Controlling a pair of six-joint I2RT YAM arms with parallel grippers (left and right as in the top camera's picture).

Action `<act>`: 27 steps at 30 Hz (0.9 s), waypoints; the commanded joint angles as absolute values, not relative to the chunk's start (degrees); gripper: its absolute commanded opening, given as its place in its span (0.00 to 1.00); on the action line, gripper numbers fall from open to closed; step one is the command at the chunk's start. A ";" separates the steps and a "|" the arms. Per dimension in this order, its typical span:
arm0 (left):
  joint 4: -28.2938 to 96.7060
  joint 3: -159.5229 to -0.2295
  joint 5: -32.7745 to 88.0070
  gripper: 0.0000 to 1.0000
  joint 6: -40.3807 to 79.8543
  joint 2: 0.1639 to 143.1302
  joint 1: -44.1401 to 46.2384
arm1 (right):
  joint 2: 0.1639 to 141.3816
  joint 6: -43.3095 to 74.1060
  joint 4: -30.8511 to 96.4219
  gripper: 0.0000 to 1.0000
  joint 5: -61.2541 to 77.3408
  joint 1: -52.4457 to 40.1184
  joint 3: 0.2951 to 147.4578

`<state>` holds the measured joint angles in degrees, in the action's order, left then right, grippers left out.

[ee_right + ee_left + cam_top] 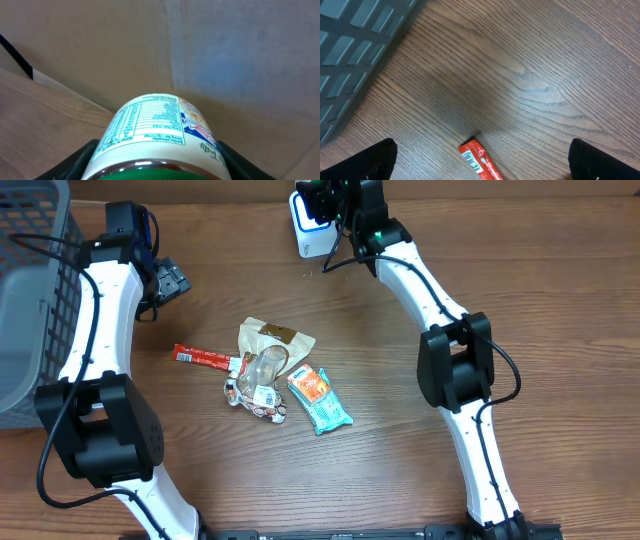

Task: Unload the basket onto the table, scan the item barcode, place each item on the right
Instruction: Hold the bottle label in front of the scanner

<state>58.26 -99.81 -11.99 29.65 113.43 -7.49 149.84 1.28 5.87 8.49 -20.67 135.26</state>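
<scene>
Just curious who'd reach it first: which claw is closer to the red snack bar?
Left. The left gripper hangs open near the red snack bar, just past its end; the right gripper is far across the table, holding a jar.

The left claw (482, 167) stands open, its two dark fingertips (370, 162) wide apart at the lower corners, above the wooden surface (530, 70). A red packet (479, 161) lies flat between them, barcode end visible. A grey basket (355, 45) wall occupies the upper left.
</scene>
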 commanded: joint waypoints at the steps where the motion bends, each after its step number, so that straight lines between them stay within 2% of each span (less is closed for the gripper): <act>1: 58.22 -101.08 -11.77 1.00 30.02 113.12 -7.11 | 149.64 1.69 2.94 0.04 5.10 -20.91 136.05; 27: 58.22 -101.08 -11.75 1.00 30.00 113.12 -7.11 | 155.39 5.15 -5.26 0.04 3.49 -22.17 136.03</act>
<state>58.26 -99.81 -11.99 29.65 113.43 -7.49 154.76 4.51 -4.60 4.03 -21.82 135.26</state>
